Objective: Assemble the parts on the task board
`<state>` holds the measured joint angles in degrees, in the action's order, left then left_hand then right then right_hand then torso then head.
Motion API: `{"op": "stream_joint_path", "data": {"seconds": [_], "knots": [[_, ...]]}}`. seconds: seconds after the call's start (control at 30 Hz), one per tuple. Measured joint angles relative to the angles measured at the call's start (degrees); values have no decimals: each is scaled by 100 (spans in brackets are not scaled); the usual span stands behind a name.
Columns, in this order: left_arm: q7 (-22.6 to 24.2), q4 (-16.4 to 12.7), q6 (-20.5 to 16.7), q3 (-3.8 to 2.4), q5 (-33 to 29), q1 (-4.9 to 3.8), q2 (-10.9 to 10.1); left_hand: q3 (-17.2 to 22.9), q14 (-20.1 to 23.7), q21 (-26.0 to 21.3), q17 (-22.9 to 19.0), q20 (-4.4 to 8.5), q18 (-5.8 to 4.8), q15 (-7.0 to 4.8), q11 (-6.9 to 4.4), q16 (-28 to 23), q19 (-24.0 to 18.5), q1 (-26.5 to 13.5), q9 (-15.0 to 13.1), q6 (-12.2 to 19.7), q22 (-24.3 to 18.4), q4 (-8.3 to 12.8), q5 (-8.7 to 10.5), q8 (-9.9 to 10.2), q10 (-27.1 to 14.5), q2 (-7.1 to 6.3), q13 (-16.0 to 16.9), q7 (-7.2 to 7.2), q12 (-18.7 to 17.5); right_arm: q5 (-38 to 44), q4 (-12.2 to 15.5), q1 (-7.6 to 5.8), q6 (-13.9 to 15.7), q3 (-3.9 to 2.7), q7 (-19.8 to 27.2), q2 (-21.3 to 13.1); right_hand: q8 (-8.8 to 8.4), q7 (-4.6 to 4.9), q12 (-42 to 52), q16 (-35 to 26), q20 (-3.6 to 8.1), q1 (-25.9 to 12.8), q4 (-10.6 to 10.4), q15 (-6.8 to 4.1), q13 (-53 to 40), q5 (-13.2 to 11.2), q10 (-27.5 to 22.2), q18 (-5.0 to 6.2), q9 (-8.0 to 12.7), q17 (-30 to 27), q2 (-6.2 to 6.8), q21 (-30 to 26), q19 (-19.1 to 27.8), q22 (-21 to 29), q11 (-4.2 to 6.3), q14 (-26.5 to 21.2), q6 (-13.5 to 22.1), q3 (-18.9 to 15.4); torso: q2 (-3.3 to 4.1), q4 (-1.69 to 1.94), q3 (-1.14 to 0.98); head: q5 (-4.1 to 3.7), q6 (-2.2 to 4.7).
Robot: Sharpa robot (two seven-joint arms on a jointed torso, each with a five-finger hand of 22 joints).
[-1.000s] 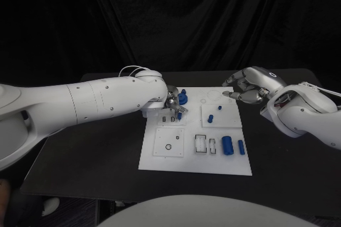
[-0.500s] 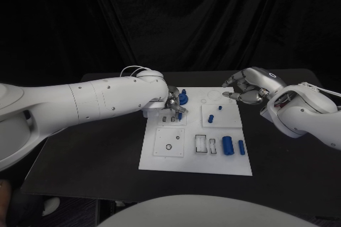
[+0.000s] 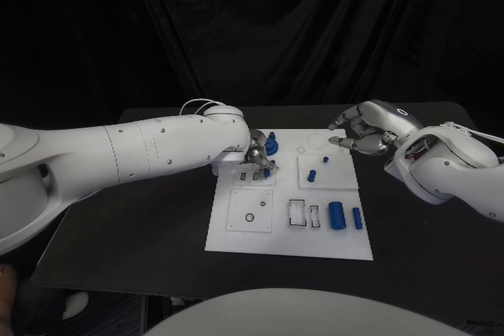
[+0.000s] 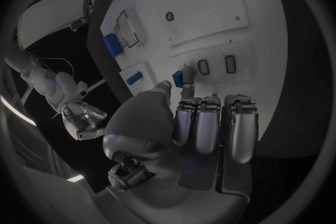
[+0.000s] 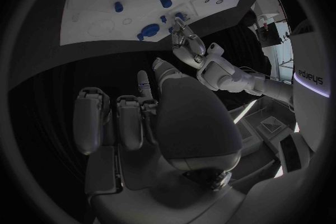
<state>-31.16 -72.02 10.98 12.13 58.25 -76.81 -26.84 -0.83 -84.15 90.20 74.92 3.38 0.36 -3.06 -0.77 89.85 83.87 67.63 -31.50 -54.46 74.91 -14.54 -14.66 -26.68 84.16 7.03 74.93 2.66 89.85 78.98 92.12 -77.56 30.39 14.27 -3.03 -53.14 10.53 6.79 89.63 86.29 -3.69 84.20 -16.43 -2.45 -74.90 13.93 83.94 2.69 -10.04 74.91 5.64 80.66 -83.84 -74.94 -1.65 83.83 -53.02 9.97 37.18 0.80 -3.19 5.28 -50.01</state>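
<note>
The task board (image 3: 289, 237) lay flat on the black table (image 3: 126, 227), and it sat where it had been a second before; the only shift was at the left arm, which had eased a little farther in over the board's far left corner. The left hand (image 3: 257, 156) hung over that corner with its fingers (image 4: 209, 126) curled together, and a small blue part (image 4: 178, 79) was pinched between the fingertips and thumb, its end just beside the two small rectangular slots (image 4: 215, 65) in the board ahead of the hand. A second ago the hand had held nearly the same pose, so the move was a slight one. I judged it a fine alignment of the part with a slot, insertion not yet done.

The right hand (image 3: 368, 128) hovered beyond the board's far right edge, well apart from the left hand, fingers loosely bent and holding nothing. It had stayed unchanged.

On the near side of the left hand, toward the robot, a large blue cylinder (image 3: 335, 214) and a slimmer blue peg (image 3: 357, 218) lay loose on the board. Between the two hands stood a short blue pin (image 3: 311, 176) and a tiny blue stub (image 3: 325, 159). Just beyond the left hand's fingertips a blue knobbed part (image 3: 271, 143) stood. Most of the assembly looked still ahead.
</note>
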Motion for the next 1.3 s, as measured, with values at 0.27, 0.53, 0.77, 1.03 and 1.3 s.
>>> {"op": "stream_joint_path", "data": {"seconds": [0.27,0.53,0.77,1.03,1.3], "knots": [[-10,10,56,1,0,11,2,57,0,0,0,0,-1,0,0,0,0,22,-12,0,0,57,-24,28,0,-22,0,0,0,0,0,0,-27,0,-12,3,0,0,0,0,0,0,0,0,-4,0,0,0,-1,0,0,0,0,0,0,0,0,0,1,1,2,-9,0],[-21,24,97,0,1,31,-2,200,0,0,0,0,0,0,0,0,0,90,-36,0,0,105,-184,118,0,-45,0,0,0,0,0,1,-54,0,-22,0,0,0,0,1,0,0,0,0,-4,0,0,0,-1,0,0,0,0,1,0,0,0,0,-2,0,1,1,0],[-22,27,108,-2,1,33,-2,566,0,0,0,0,0,0,0,0,0,158,-122,-21,0,182,-692,273,0,-162,-1,23,0,0,0,1,-80,0,-33,-1,0,0,-23,1,0,0,0,0,-3,0,0,-1,5,0,0,-34,0,1,0,0,0,0,-2,-1,1,3,0],[-27,29,130,-1,1,37,-9,1164,22,0,0,21,0,-21,-19,0,21,97,-283,-104,0,308,-1132,357,-20,-415,-1,1,0,1,-1,1,-116,0,-54,-1,0,0,-23,1,0,0,0,0,-2,0,0,0,5,0,0,-43,0,1,0,0,0,0,-3,-1,1,10,0],[-48,9,126,0,2,41,-52,1693,5,0,0,33,0,-38,-22,0,9,-105,-446,-199,0,412,-1375,384,-22,-616,-1,-13,0,1,-7,1,-152,0,-75,-5,0,0,-23,1,0,0,0,0,-2,0,0,0,4,0,0,-57,0,2,0,0,0,0,-3,-3,2,21,0]]}}
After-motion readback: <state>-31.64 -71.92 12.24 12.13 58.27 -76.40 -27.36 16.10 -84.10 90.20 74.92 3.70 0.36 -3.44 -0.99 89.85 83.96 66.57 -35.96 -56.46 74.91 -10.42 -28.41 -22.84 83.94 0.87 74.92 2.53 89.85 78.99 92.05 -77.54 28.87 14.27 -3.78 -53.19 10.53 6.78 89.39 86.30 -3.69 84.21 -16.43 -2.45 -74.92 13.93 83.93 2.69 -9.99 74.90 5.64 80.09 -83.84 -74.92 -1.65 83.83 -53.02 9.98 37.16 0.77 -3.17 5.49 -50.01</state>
